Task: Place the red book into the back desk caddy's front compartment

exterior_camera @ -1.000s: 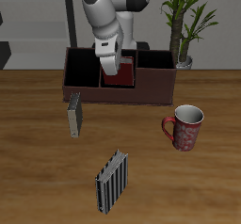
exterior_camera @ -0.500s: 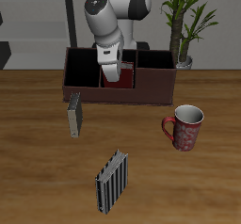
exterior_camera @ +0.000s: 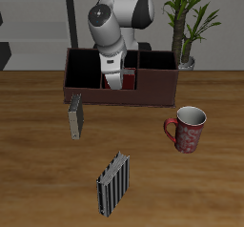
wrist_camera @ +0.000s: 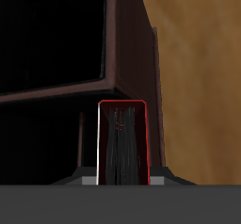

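Claw (exterior_camera: 113, 74) lowered since before, red book (exterior_camera: 120, 81) half-hidden inside back desk caddy (exterior_camera: 152, 90)

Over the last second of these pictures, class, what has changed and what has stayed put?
The gripper sank a little deeper into the back desk caddy, and the red book now shows less. The red mug, thin grey book and striped book stayed where they were.

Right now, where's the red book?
The red book stands in the gripper, lowered into the front compartment of the back desk caddy.
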